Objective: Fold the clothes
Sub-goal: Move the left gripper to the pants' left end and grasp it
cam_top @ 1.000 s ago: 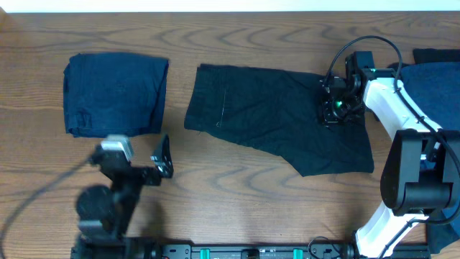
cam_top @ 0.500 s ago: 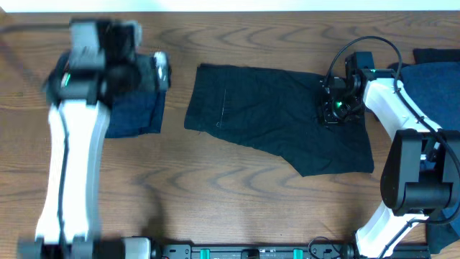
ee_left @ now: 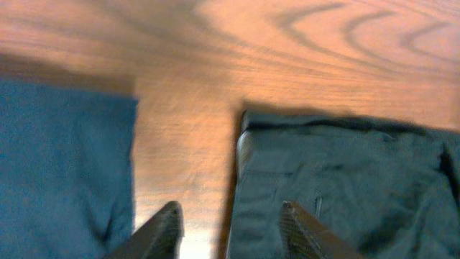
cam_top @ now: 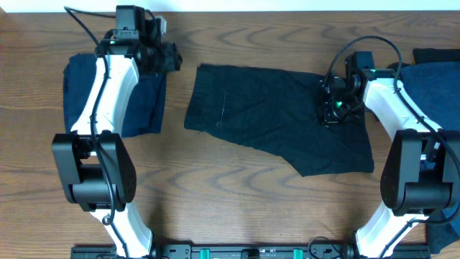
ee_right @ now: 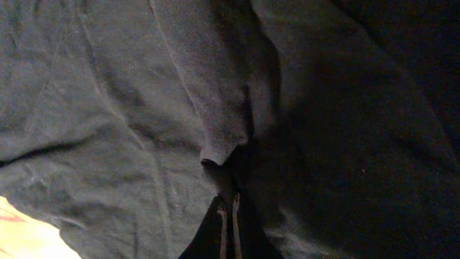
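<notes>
Cloth of this kind should handle as light and limp. The dark garment (cam_top: 266,115) lies spread almost flat in the middle of the worktop (cam_top: 237,208), with shallow wrinkles and a slanted lower edge. A folded blue garment (cam_top: 79,93) lies to its left, apart from it. A heap of further clothes (cam_top: 431,75) sits at the right edge, half under the right arm.

The dark garment likely has no stiffness: a lifted edge would sag, and the rest would probably slide over the smooth wood rather than stay put. A hold at a corner or along a hemmed edge looks best, since a pinch in the middle only raises a ridge. The top left corner, where the edge looks doubled and thicker, seems the natural place.

The left gripper (ee_left: 231,230) hangs over the strip of bare wood between the two garments, close to that corner. Its jaws stand apart with nothing between them.

The right gripper (ee_right: 228,216) is down on the garment's right part. Its jaws are together, and a ridge of cloth runs up to their tips, so it appears to be pinching a thin fold.

No brand, label or writing can be read on any cloth. Only a faint pale seam line shows near the left end.
</notes>
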